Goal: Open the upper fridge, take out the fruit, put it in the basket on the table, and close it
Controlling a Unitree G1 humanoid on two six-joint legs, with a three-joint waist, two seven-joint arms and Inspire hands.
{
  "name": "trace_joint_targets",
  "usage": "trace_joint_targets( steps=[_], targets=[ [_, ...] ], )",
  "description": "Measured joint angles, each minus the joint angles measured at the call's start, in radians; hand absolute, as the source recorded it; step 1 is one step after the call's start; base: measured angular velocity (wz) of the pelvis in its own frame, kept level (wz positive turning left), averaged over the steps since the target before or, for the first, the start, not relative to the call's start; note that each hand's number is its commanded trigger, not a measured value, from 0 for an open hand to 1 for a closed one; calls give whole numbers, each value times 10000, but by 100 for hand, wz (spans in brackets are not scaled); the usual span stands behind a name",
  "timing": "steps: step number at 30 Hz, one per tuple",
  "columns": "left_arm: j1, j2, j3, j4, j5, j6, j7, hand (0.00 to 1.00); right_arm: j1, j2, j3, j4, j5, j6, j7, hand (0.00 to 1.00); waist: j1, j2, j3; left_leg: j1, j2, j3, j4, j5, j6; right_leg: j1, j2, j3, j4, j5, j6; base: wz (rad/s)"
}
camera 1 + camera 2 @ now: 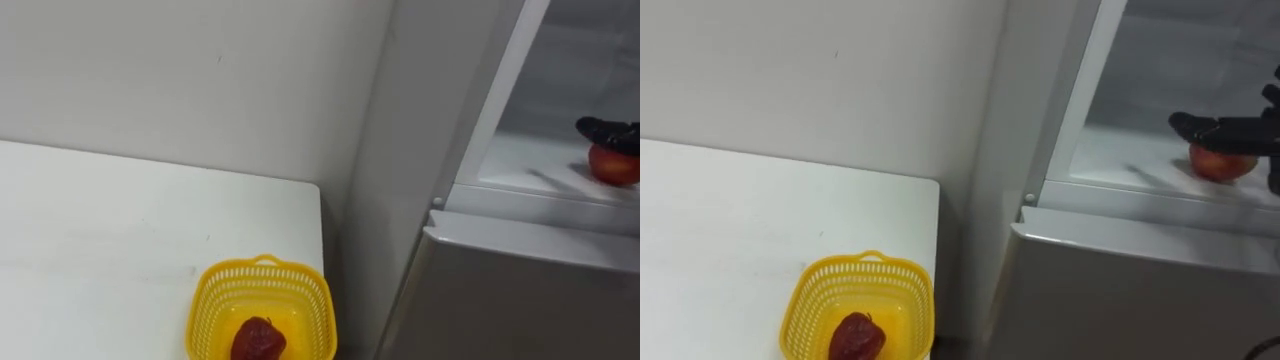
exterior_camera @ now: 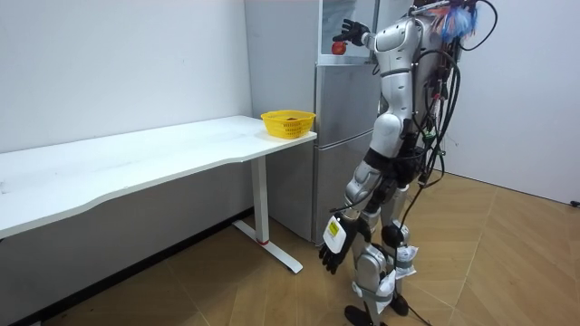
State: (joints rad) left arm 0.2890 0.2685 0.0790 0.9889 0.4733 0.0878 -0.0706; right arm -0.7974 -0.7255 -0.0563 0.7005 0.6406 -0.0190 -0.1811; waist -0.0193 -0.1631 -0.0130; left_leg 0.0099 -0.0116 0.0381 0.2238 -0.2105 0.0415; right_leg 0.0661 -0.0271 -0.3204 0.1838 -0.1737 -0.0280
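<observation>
Red fruit (image 1: 1222, 161) sits on the white shelf (image 1: 1120, 150) of the upper fridge (image 1: 1140, 290), at right edge of frame. It looks round; no long axis or pointing direction readable. Right hand (image 1: 1230, 132) lies across its top, grasp cannot be told. Left hand (image 2: 332, 254) hangs low by the leg, fingers relaxed. White table (image 1: 120, 240) stands just left of the fridge against a pale wall; yellow basket (image 1: 215, 300) at its corner holds a dark red item (image 1: 258, 340). Wood floor (image 2: 507, 272).

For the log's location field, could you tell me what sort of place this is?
Probably a test room fitted as a kitchen corner: a fridge, a white table bearing a yellow basket, bare walls.
</observation>
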Motion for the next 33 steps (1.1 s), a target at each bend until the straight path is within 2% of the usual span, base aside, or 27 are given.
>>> trace_joint_targets(
  steps=[6, 17, 22, 33],
  targets=[
    [35, 1, 4, 2, 1, 137, -91, 0, -85, -106, 7, 147, -2, 3, 330, 0, 16, 34, 5, 2, -1, 0, -11, 0, 0, 9, -12, -72, 16, 0, 0, 0],
    [34, 3, 1, 37, 0, 139, -87, 0, -84, -120, 27, 732, -233, 4, 308, 0, 36, 73, 32, 6, -5, -14, 25, 3, 1, 22, -21, -76, 38, 1, -1, 0],
    [-67, 8, -25, -108, -3, 137, -84, 0, -82, -135, 426, 940, -578, 4, 320, 0, 23, 70, 40, -47, -10, -57, 53, 4, 1, 1, -24, -98, 24, 1, -2, 2],
    [-140, 157, -41, -184, -28, 139, -55, 0, -83, -140, 716, 1967, -1025, -16, 347, 0, 55, 127, 53, -258, -11, -130, 79, 13, -2, -181, -14, -134, 18, 3, -6, 1]
  ],
)
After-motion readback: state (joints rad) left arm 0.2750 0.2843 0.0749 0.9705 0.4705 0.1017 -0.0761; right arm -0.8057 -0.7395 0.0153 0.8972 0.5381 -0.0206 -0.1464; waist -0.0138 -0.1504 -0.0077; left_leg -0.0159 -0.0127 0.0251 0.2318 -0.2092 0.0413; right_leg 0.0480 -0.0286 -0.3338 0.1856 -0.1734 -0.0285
